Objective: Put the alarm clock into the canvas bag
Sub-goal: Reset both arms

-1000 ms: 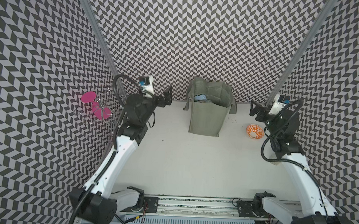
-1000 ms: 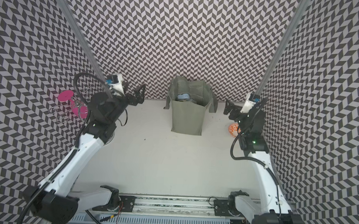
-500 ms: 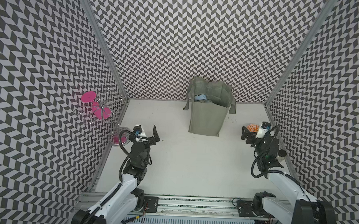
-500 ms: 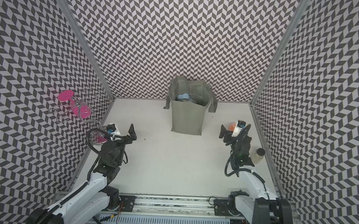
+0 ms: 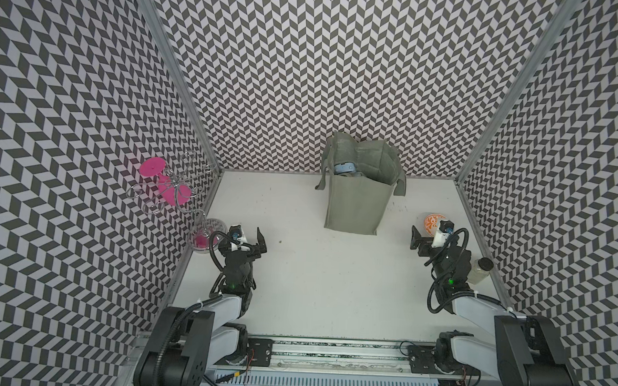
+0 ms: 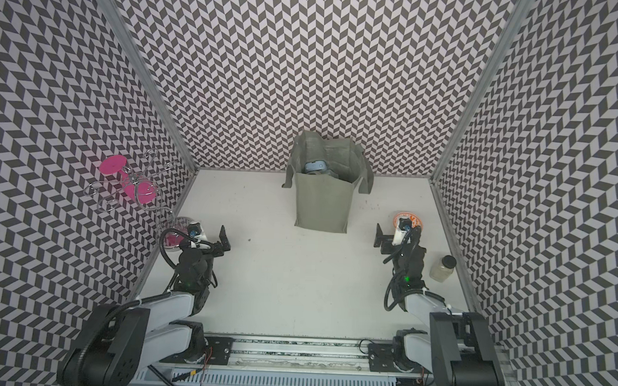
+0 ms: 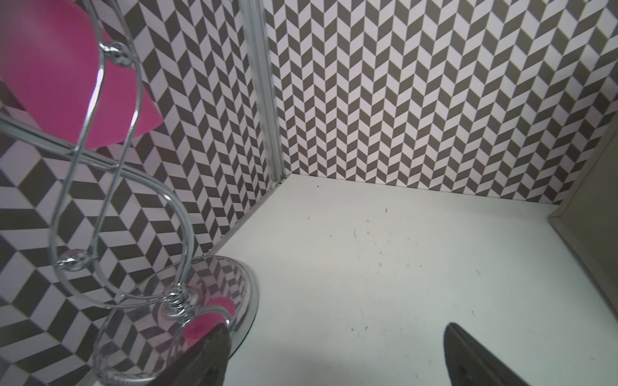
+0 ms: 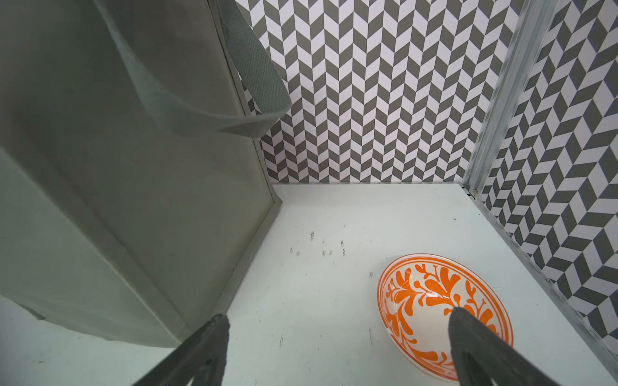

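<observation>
Lower left in a top view, the left gripper [image 5: 251,242] has its jaws spread wide, holding nothing. Lower right, the right gripper [image 5: 425,242] is likewise, near the orange bowl [image 5: 431,220]. Farther back at centre, the canvas bag [image 5: 355,206] stands upright, the alarm clock [image 5: 344,168] inside it.

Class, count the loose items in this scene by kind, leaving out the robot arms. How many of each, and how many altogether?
Canvas bag: 1
Blue item inside the bag: 1
Orange-patterned bowl: 1
Dark-lidded jar: 1
Wire stand with pink discs: 1
Total: 5
</observation>
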Tool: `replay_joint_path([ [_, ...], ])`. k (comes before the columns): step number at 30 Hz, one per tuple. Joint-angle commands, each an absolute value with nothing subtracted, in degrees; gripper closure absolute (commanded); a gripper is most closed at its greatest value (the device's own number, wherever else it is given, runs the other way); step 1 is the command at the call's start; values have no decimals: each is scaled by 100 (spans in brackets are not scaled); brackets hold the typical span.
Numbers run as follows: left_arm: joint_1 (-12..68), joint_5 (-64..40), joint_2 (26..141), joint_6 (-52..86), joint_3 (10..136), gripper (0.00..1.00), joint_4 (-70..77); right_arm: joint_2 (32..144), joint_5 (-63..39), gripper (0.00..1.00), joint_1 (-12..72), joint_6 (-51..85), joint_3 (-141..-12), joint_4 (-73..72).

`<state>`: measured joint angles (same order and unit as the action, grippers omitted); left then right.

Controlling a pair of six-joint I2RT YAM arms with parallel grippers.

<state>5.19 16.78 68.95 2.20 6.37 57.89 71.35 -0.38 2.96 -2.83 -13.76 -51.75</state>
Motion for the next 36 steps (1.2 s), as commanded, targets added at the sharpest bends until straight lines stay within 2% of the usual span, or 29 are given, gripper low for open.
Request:
replay_joint_path([
  [1, 462, 1248, 7228, 60, 498, 1, 7227, 7554, -88, 0, 518, -612, -1318, -6504],
  [7, -12, 412, 8406, 147, 449, 1, 8612, 8266, 80, 0, 765, -870, -1339, -7021],
  [12, -26, 170, 9012, 79, 616, 1, 8930, 8258, 332, 1, 758, -744, -1567, -6510],
  [17, 140, 933, 8918, 144, 1332, 1, 7415, 8517, 535, 1, 577, -411, -1566, -6760],
  [20, 255, 1188, 8925, 132, 1345, 1, 7393, 9000, 320, 1, 286, -102, -1380, -7761],
  [25, 253, 1187, 8921, 131, 1336, 1, 7419, 8790, 317, 0, 283, -132, -1630, -6844],
  [36, 255, 1191, 8921, 131, 1336, 1, 7415, 8965, 299, 1, 286, -114, -1397, -7618],
])
